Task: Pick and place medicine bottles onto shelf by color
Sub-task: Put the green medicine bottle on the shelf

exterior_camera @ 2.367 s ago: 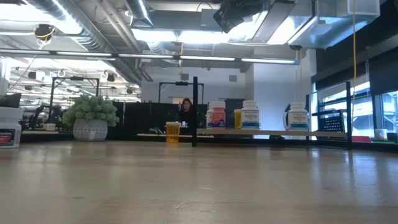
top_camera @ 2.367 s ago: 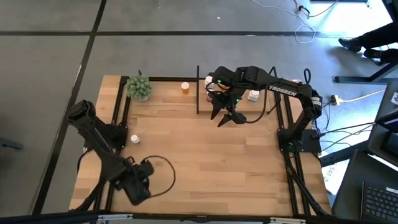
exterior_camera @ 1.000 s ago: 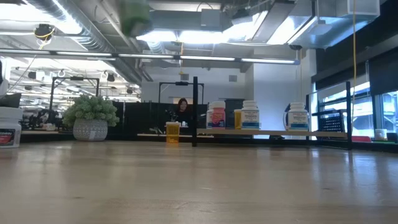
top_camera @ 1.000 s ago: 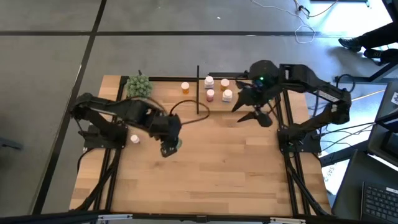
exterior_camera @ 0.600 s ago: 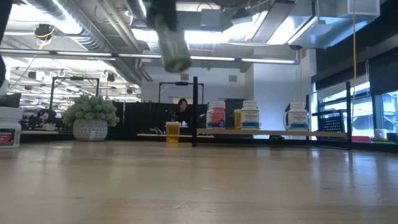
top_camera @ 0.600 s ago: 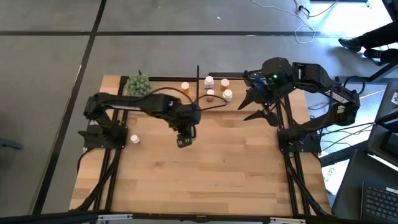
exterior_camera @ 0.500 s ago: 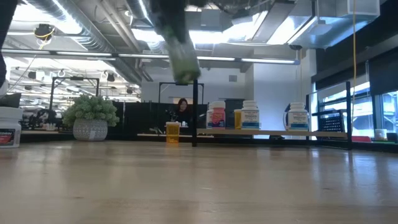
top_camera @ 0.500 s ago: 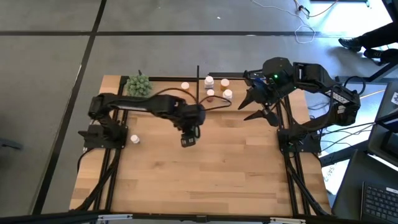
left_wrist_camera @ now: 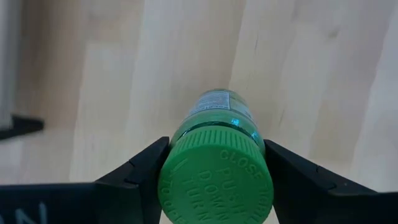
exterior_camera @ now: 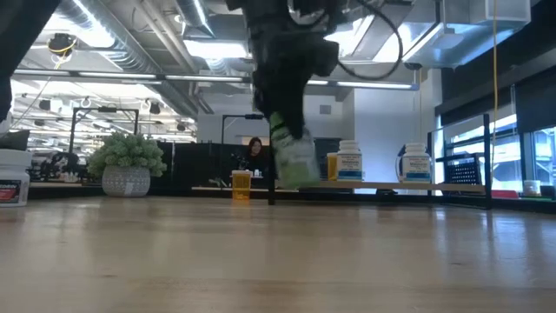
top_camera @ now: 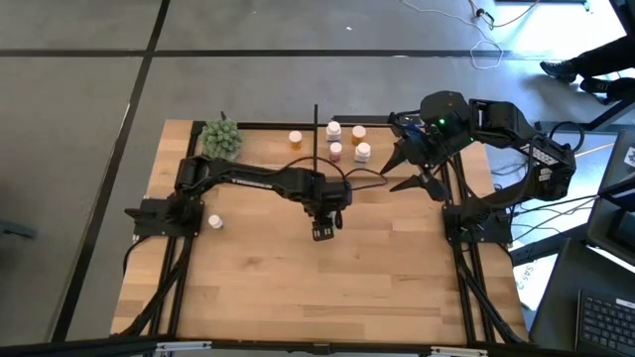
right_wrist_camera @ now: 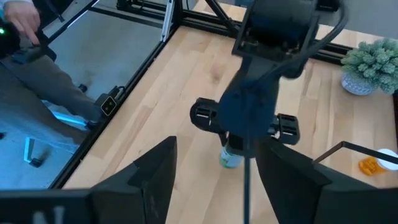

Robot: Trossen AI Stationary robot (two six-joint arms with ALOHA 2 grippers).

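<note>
Ribbed-capped green bottle (left_wrist_camera: pixel 216 174) between dark fingers (left_wrist_camera: pixel 140 174)

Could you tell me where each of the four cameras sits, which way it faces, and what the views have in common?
High view: above the table, looking straight down; both arms show, the left gripper mid-table, the right gripper beside the shelf.
Low view: at tabletop height, looking level toward the shelf; the left arm comes down from above.
Left wrist view: on the left wrist, facing the tabletop; its fingers clamp the green bottle.
Right wrist view: on the right wrist, facing the left arm; its own open fingers show.
Shared: low, left wrist and right wrist views all show the green bottle.
</note>
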